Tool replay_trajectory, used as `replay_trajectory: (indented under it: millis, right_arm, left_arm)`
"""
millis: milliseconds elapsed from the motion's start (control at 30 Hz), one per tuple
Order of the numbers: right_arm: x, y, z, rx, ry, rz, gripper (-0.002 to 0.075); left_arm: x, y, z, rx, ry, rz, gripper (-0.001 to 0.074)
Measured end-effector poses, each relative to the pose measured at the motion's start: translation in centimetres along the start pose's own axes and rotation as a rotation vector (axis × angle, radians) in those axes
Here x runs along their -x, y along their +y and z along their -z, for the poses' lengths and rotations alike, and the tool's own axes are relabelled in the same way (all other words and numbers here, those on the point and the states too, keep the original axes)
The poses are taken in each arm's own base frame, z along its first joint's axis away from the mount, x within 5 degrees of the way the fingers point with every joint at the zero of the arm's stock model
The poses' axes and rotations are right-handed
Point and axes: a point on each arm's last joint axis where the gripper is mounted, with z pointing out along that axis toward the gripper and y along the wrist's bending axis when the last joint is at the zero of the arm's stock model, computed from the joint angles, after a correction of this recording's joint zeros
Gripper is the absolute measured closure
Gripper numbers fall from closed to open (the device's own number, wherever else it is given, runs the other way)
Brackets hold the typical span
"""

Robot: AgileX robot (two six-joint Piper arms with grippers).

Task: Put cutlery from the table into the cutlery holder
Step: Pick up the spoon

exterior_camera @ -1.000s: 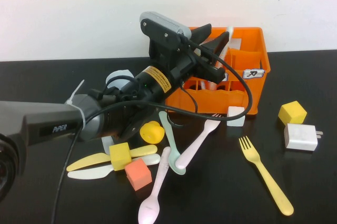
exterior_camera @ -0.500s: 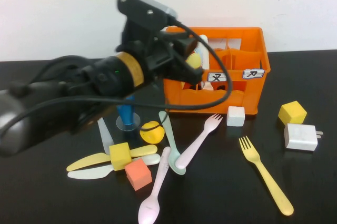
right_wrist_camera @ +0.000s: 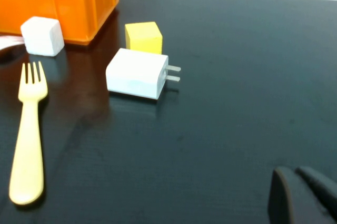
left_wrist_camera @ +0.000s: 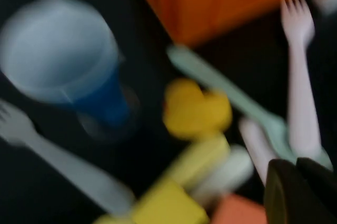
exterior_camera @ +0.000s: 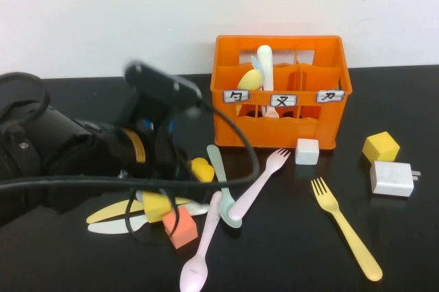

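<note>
My left gripper (left_wrist_camera: 295,192), jaws closed and empty, hangs over loose pastel plastic cutlery (exterior_camera: 255,181) before the orange slotted crate (exterior_camera: 281,131); descending closed, I'd probably scatter it. My right gripper (right_wrist_camera: 305,197) sits closed, aside.

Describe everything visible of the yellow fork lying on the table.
The yellow fork is a slim, one-piece pastel fork that looks like plastic. It lies flat on the black table on the robot's right, tines toward the orange crate, handle running away from it toward the robot. It lies alone: the white charger and white cube sit close by without touching it. No gripper is on it.
</note>
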Motion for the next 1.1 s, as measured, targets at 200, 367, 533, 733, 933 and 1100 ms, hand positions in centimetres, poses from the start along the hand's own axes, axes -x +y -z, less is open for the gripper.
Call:
replay_trajectory:
  millis: [200, 367, 533, 733, 933, 1100]
  right_arm:
    - [0.0, 0.0, 0.0, 0.000, 0.000, 0.000, 0.0729]
    - [0.0, 0.0, 0.0, 0.000, 0.000, 0.000, 0.0729]
    - [0.0, 0.0, 0.0, 0.000, 0.000, 0.000, 0.0729]
    - [0.0, 0.0, 0.0, 0.000, 0.000, 0.000, 0.0729]
    - [0.0, 0.0, 0.0, 0.000, 0.000, 0.000, 0.0729]
    - [0.0, 0.0, 0.0, 0.000, 0.000, 0.000, 0.0729]
  left_arm:
    - [-2.2, -1.1, 0.3, -0.125, 0.242, -0.051, 0.0735]
    - [-3.0, -2.5, -0.7, -0.187, 0.394, -0.134, 0.0713]
    - [-1.9, -3.7, -2.9, -0.208, 0.496, -0.126, 0.0516]
    - [-1.4, -4.2, -5.8, -0.173, 0.557, -0.093, 0.0353]
    - [-2.2, -3.9, -8.1, -0.099, 0.587, -0.049, 0.0336]
    - [-2.1, -3.3, -9.0, -0.084, 0.560, -0.016, 0.0336]
